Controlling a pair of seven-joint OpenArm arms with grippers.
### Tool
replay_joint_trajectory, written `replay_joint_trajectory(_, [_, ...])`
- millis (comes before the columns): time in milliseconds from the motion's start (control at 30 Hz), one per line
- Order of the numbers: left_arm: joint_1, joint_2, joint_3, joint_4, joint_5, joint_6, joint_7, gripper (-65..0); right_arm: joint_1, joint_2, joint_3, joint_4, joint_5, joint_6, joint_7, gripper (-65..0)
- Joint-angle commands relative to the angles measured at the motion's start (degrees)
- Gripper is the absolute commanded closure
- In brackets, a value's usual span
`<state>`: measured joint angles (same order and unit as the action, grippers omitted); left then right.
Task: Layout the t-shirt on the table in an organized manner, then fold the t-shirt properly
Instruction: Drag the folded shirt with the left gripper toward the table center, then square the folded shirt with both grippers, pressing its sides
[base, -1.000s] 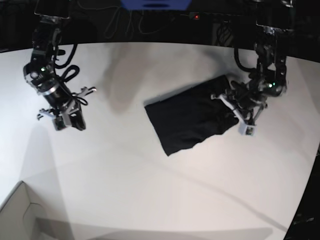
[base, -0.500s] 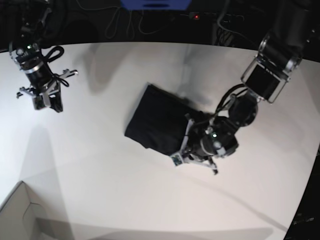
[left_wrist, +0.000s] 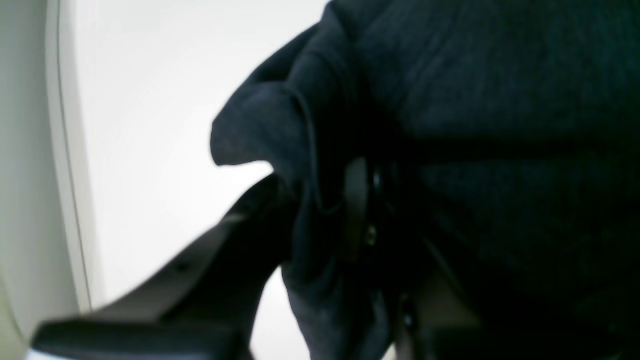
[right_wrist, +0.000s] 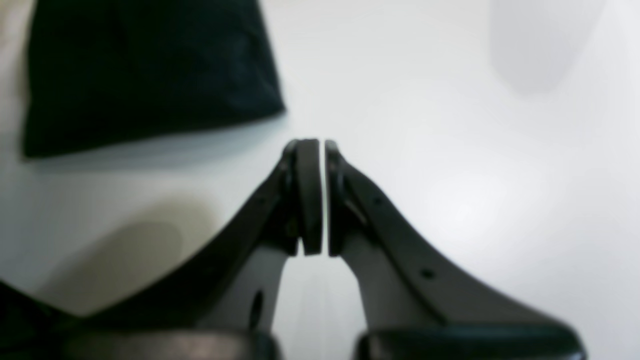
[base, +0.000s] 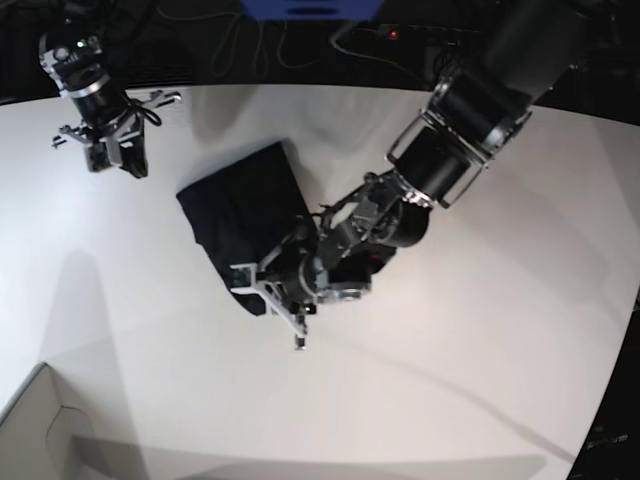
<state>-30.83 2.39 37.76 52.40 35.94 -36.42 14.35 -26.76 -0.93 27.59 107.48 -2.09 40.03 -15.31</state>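
The black t-shirt (base: 240, 210) lies folded into a compact block left of the middle of the white table (base: 470, 350). My left gripper (base: 258, 284) has reached across from the right and sits at the shirt's near corner. In the left wrist view this gripper (left_wrist: 320, 210) is shut on a bunched fold of the t-shirt (left_wrist: 500, 100). My right gripper (base: 120, 160) hangs at the far left, apart from the shirt. In the right wrist view its pads (right_wrist: 310, 195) are pressed together on nothing, and the t-shirt (right_wrist: 150, 70) lies ahead to the left.
A pale cardboard box corner (base: 40, 430) sits at the near left. The table's curved edge (left_wrist: 65, 150) shows close by in the left wrist view. Dark cables and gear (base: 300, 40) lie beyond the far edge.
My left arm has swept from the right side toward the left, dragging and turning the t-shirt with it. My right arm has drawn back toward the far left corner.
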Motion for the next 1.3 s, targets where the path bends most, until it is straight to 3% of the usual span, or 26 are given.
replay_joint_trajectory(0, [-1.0,1.0,0.2,-0.4,1.5,-1.7,-0.4,-0.2,-0.4,0.4,0.2,1.2,1.0,0.0,1.4,-0.4])
replay_joint_trajectory(200, [-1.0,2.2,6.7,-2.9,8.1,-2.7,-2.8,-0.2,0.2,-0.2,0.2,0.8,1.0,0.0,1.4,-0.4])
replay_joint_trajectory(400, [-1.0,2.1,7.8,-2.9,8.7,-2.6,-2.8,-0.2,6.5,-0.3,0.1,-4.1,0.9,0.0,1.2,-0.6])
replay_joint_trajectory(733, [-1.0,2.1,7.7,-2.3,8.4,-2.5,-2.9,-0.1,18.9,-0.1,-0.2,-17.8,0.9,0.0,-4.1,-0.4])
replay_joint_trajectory(1267, [-2.6,4.2,7.6,-2.7,8.3,-2.3,-2.9,-0.1,13.3,-0.3,-14.1,-19.2,1.0,0.0,-3.9,-0.3])
